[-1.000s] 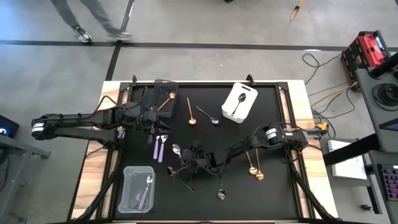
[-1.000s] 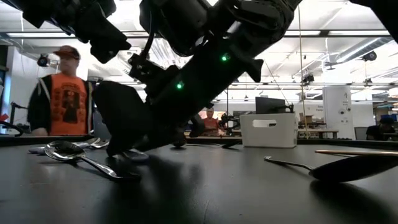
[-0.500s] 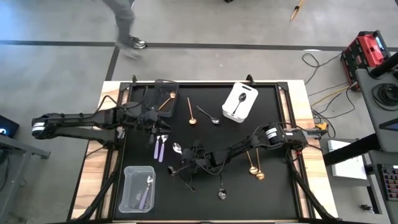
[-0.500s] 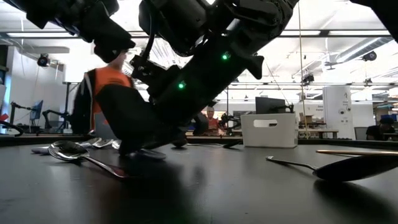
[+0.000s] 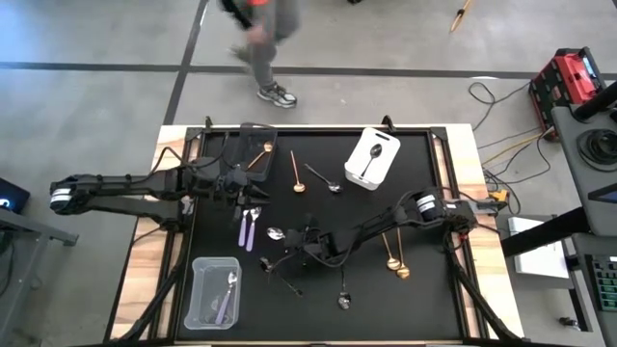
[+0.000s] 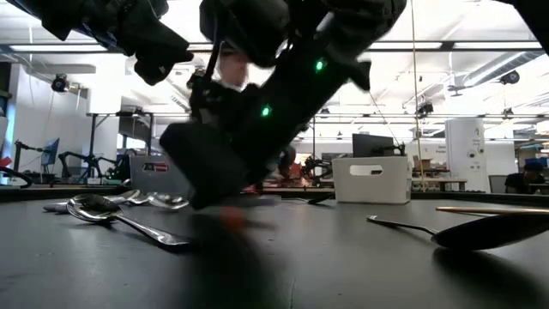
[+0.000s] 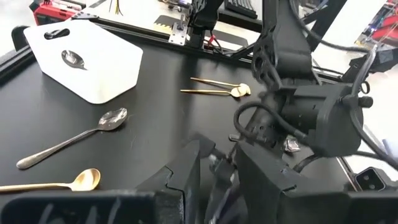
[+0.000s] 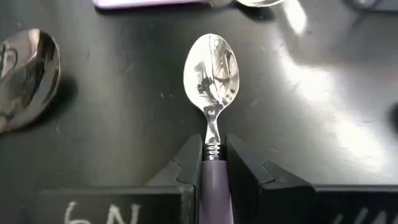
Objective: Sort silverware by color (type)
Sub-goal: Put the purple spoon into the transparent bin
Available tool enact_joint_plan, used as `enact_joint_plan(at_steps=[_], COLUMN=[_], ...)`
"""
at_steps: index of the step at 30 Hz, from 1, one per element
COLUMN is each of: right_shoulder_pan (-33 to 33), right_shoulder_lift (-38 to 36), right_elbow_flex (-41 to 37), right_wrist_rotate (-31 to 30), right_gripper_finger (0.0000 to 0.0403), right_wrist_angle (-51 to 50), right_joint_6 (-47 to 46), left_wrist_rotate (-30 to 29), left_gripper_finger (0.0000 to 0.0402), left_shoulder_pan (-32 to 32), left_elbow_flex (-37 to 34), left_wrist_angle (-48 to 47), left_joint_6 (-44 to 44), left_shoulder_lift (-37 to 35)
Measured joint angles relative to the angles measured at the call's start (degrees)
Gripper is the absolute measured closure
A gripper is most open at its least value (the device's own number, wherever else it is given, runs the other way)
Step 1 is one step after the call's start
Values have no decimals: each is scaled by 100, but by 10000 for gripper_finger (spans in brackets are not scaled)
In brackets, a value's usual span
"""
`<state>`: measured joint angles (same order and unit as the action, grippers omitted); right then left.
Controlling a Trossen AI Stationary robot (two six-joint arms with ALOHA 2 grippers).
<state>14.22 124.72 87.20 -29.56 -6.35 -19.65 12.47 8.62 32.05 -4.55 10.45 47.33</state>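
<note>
Right gripper at mat centre, fingers clenched on lilac-handled spoon at handle's neck, bowl pointing ahead; low grip likely suits lift toward clear bin at 7 o'clock, which already holds lilac spoons. Left gripper waits at 10 o'clock near dark bin; whether its fingers grip anything, cannot tell. Two lilac spoons just beside at 9 o'clock, silver spoon close. Gold pair at 3 o'clock, white bin at 1 o'clock, well apart. Open mat toward 6 o'clock; tight toward 9.
</note>
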Motion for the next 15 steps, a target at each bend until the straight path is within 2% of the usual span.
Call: enact_joint_plan(at_steps=[3, 8, 10, 15], right_shoulder_pan=[-8, 10, 43, 139], right_shoulder_lift=[-403, -1089, -1346, -2125], right_elbow_flex=[1, -29, -130, -776], right_wrist_rotate=[-64, -658, -945, -1382], right_gripper_finger=[361, 357, 356, 354], right_wrist_angle=[-467, -1293, -1562, -1417], right_joint_6=[223, 541, 582, 553], left_wrist_rotate=[0, -2, -178, -635], left_gripper_finger=[315, 315, 315, 315], left_shoulder_pan=[0, -2, -7, -62], left_elbow_flex=[0, 0, 0, -7], left_wrist_angle=[23, 164, 262, 535], left_joint_6=[114, 301, 371, 408], left_shoulder_lift=[0, 2, 2, -55])
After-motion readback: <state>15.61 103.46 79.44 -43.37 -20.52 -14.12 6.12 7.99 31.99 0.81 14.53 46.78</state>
